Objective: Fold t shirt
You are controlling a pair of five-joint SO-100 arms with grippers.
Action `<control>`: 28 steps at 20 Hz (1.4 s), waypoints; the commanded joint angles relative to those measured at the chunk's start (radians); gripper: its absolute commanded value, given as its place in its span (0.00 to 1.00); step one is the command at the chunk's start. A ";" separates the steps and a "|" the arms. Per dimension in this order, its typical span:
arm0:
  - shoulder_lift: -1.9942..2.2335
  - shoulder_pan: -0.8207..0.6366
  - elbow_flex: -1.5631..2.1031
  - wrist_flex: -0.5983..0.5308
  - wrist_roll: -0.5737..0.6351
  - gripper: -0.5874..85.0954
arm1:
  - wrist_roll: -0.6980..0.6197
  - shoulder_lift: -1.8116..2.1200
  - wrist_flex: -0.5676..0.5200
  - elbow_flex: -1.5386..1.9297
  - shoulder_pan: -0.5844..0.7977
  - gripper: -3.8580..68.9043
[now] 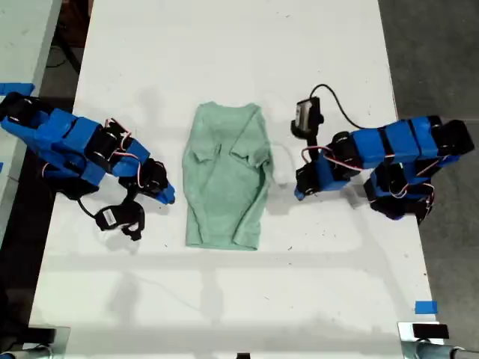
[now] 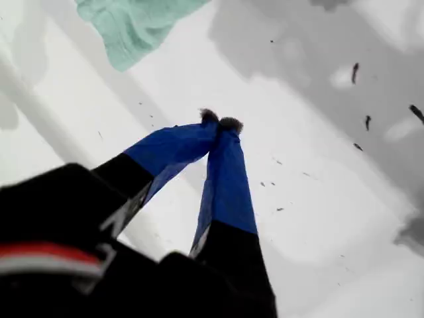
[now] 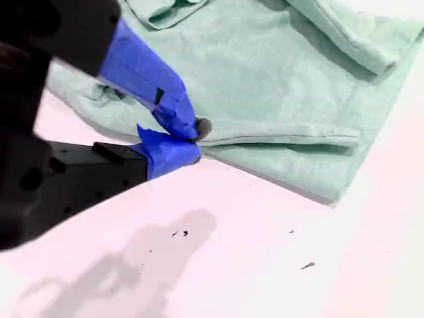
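The shirt (image 1: pixel 226 177) lies flat at table (image 1: pixel 224 45) centre, sleeves folded in. It is probably light, limp and drapes freely; grip a hem corner. My first gripper (image 2: pixel 220 122) is closed, empty. My second gripper (image 3: pixel 192 138) is nearly closed at the shirt edge; whether it pinches cloth is unclear.

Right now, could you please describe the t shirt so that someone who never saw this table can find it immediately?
Look at the long white table in the exterior view. Between the two blue arms, near its middle, lies the t shirt, flat and wrinkled, sleeves folded in. It is the only soft, pale mint-green thing; everything beside it is blue and black hardware.
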 commanded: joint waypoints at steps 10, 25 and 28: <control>-0.560 0.092 -0.703 0.202 -0.066 0.23 | 0.186 -0.680 0.084 -0.862 -0.173 0.41; -0.630 -0.028 -0.492 0.054 0.037 0.23 | 0.290 -0.839 0.031 -0.859 -0.179 0.40; -0.643 -0.011 -0.485 0.021 0.034 0.24 | 0.284 -0.851 0.025 -0.859 -0.175 0.40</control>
